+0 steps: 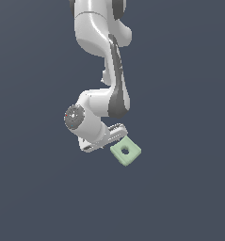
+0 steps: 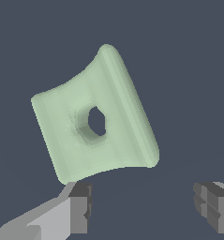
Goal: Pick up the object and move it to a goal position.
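Observation:
The object is a small pale green square block (image 1: pixel 125 150) with a round hole through its centre, lying on the dark floor. In the exterior view it sits just to the right of and slightly below the white gripper hand (image 1: pixel 104 136), whose fingers are hidden under the hand there. In the wrist view the block (image 2: pixel 118 89) fills the middle, tilted, with one corner close to one grey fingertip (image 2: pixel 80 206). My gripper (image 2: pixel 146 206) is open and empty, its jaws wide apart. The block lies ahead of the fingertips, not between them.
The white arm (image 1: pixel 104 52) comes down from the top of the exterior view over a plain dark grey floor (image 1: pixel 38 188). No goal marker or other object shows in either view.

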{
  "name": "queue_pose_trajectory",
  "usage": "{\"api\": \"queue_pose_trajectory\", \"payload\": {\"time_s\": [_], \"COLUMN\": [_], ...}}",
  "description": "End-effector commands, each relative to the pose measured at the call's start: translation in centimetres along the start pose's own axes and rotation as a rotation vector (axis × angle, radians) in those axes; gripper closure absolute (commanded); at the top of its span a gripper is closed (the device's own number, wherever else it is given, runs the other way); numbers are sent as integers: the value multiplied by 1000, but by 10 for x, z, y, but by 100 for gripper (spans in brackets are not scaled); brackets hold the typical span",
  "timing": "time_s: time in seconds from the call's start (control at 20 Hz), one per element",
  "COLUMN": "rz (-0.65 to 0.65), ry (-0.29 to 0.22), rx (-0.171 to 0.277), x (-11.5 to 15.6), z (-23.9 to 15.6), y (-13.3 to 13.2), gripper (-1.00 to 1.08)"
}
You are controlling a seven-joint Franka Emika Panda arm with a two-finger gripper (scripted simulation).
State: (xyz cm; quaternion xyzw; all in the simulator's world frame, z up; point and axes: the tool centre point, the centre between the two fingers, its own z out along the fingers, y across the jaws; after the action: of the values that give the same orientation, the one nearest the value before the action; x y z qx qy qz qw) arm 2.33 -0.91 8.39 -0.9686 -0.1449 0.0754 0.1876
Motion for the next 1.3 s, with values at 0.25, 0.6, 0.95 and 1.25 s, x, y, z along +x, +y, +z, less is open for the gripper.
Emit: {"api": "queue_pose_trajectory", "payload": {"time_s": [0.25,0.6,0.95,1.25], "rz": [-120,-200,-239,-239], "ry": [33,81,112,113], "rx": [166,276,328,329], "x": [10,17,20,20], "z": [13,18,19,20], "y": [9,15,19,19], "gripper": [-60,-60,-60,-60]}}
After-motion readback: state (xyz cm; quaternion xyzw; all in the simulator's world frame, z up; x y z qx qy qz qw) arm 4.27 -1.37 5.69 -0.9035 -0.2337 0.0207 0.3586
